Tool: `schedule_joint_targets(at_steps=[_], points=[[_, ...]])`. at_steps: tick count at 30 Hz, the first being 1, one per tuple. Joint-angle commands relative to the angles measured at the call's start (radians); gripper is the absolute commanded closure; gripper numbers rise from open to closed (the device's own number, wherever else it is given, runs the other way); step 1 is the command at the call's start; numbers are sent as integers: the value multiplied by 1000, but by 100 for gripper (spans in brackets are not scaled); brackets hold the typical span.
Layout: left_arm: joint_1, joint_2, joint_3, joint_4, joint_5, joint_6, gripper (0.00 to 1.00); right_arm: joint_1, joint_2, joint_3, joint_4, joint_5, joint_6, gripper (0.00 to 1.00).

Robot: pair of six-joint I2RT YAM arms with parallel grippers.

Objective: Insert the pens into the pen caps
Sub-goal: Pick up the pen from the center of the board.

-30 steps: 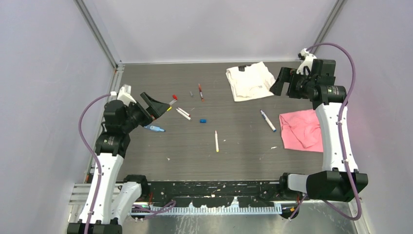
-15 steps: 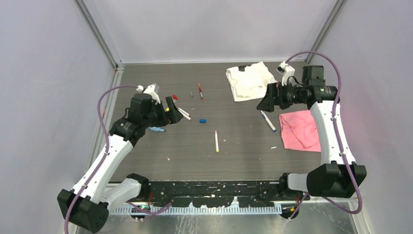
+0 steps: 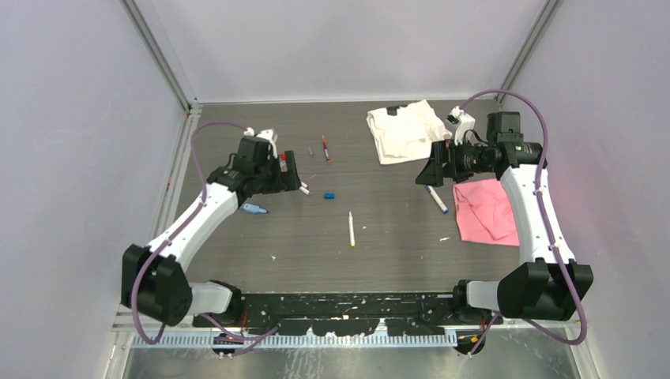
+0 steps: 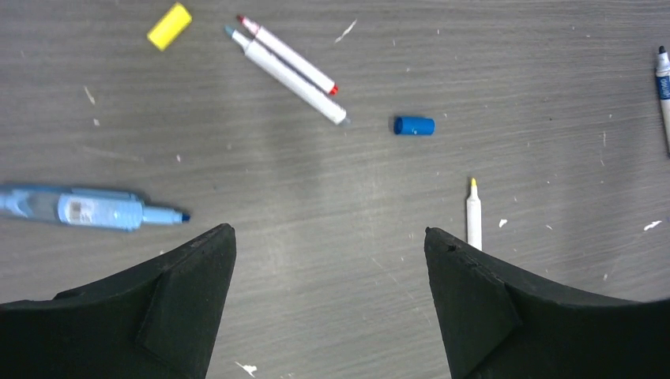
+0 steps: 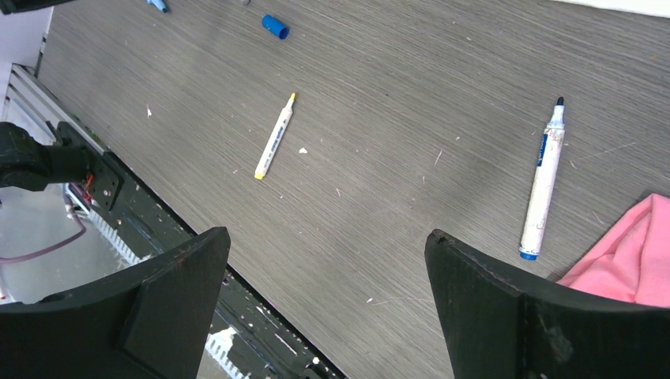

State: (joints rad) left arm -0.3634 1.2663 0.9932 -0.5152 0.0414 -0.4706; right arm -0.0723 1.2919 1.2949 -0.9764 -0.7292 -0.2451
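Left hand [image 4: 328, 237] hovers spread wide near 2 white pens [image 4: 291, 73].

Reading as a robotics lab test cell. Plain pale panels [image 3: 340, 47] are closing in the left, far and right sides, with aluminium frame posts [image 3: 158, 55] running up the far corners. Two white-and-black arms, the left arm [image 3: 190, 229] and the right arm [image 3: 537, 221], are standing bolted to a black rail [image 3: 348, 304] along the near edge, purple cables [image 3: 207, 134] looping off them. Dark wood-grain table [image 3: 395, 237] is showing scuffs and white flecks.
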Motion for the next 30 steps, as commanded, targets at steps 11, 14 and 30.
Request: schedule_joint_targets(at_steps=[11, 14, 30], points=[[61, 247, 268, 44, -14, 53, 13, 0, 39, 7, 56, -33, 51, 0], [74, 296, 309, 59, -33, 46, 14, 0, 48, -1, 66, -40, 58, 0], [131, 590, 509, -63, -31, -279, 64, 0, 65, -34, 97, -44, 72, 0]])
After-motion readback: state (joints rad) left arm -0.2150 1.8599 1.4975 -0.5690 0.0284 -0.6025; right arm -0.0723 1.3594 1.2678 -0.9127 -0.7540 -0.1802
